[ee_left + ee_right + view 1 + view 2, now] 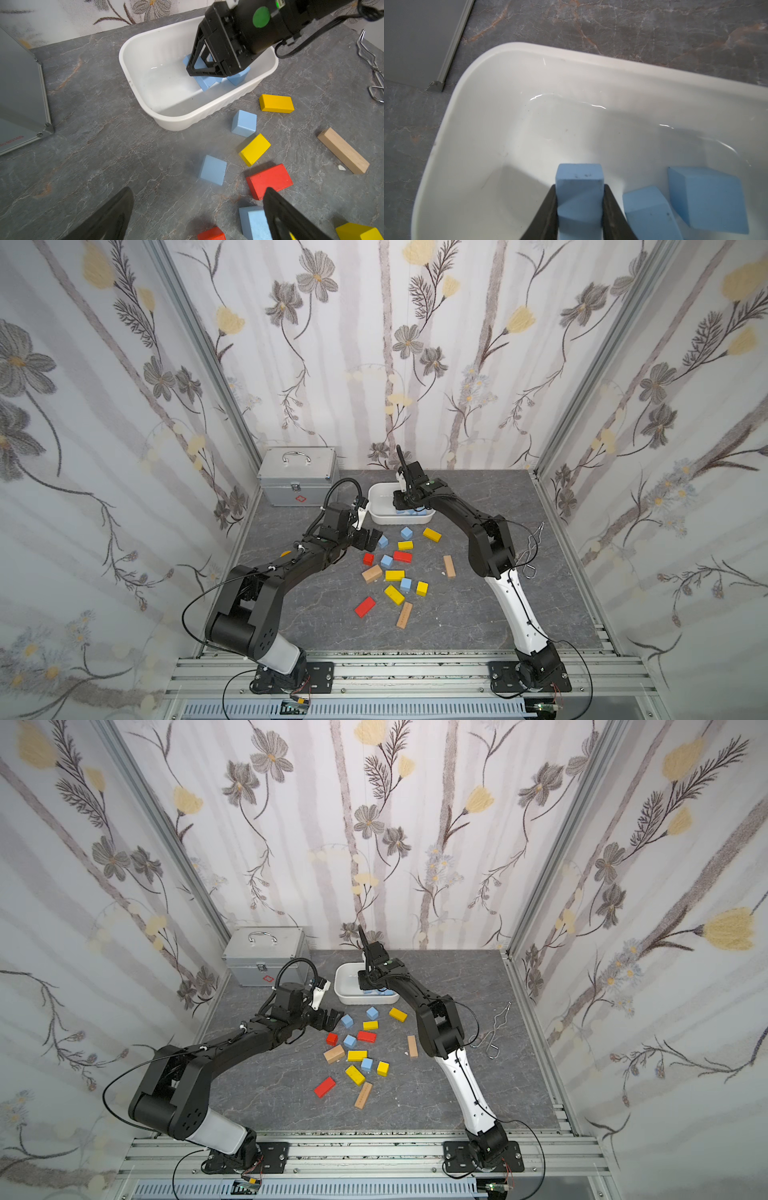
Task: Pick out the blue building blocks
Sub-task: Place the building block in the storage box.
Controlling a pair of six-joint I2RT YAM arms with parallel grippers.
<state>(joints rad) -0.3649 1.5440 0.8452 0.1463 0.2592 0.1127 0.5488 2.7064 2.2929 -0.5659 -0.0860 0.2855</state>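
Blue block (579, 174) gripped in the right pincer (579, 186) inside the white tub (529, 54), deposit apparently in hand, release due next; left pincer (197, 191) gapes wide near a loose blue cube (213, 170).

Setting: robot test booth, lab type. Evidence: floral wallpaper panels (374, 344) on three sides, held by aluminium posts (199, 344); grey marble-look tabletop (457, 614); slotted aluminium rail (415, 672) at 6 o'clock carrying bolted left arm base (291, 676) and right arm base (528, 676); handled metal case (297, 481) at 10 o'clock.
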